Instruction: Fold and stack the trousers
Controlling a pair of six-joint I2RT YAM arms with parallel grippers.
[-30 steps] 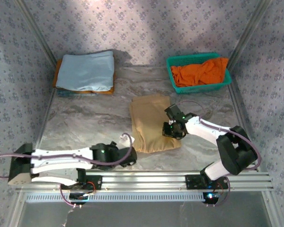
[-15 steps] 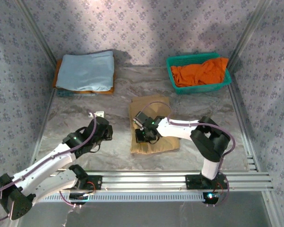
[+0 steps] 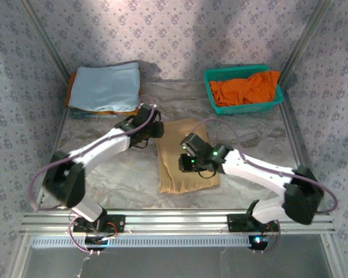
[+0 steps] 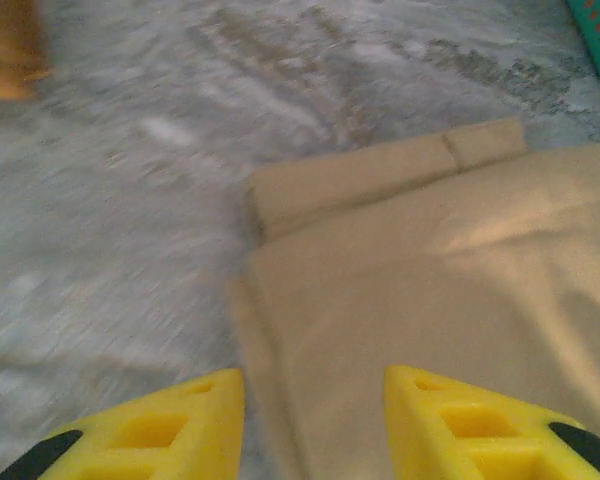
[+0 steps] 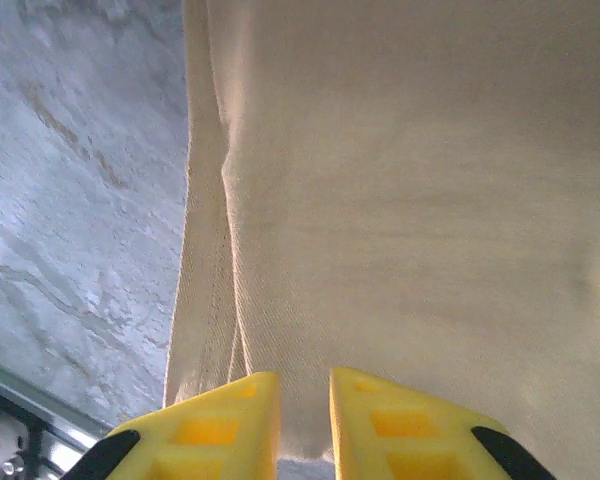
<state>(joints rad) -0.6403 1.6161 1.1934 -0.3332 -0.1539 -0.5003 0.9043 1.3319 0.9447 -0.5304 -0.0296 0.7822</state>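
The left hand [image 3: 156, 130] hangs at the upper left corner of the trousers [image 3: 188, 153], a little above the middle of the overhead frame. In its wrist view the two yellow fingers [image 4: 160, 430] stand well apart. Nothing is caught between them, and the left edge of the tan cloth lies in the gap. Whether the tips touch the cloth I cannot tell.

The right hand [image 3: 187, 164] sits over the middle of the trousers, towards their left side. In its wrist view the yellow fingers [image 5: 215, 430] are drawn almost together, with a narrow slit between them. The cloth looks smooth ahead of the tips, but whether a fold is pinched in the slit I cannot tell.

The trousers lie folded into a tall rectangle on the grey marbled surface [image 3: 104, 156], in the centre of the overhead frame. Their long axis runs from the upper part of the frame down towards the rail at the bottom, leaning slightly. Layered folds run down the left edge. In the left wrist view a narrower folded strip [image 4: 380, 180] sticks out past the top layer at the far end. Which end is the waist I cannot tell.
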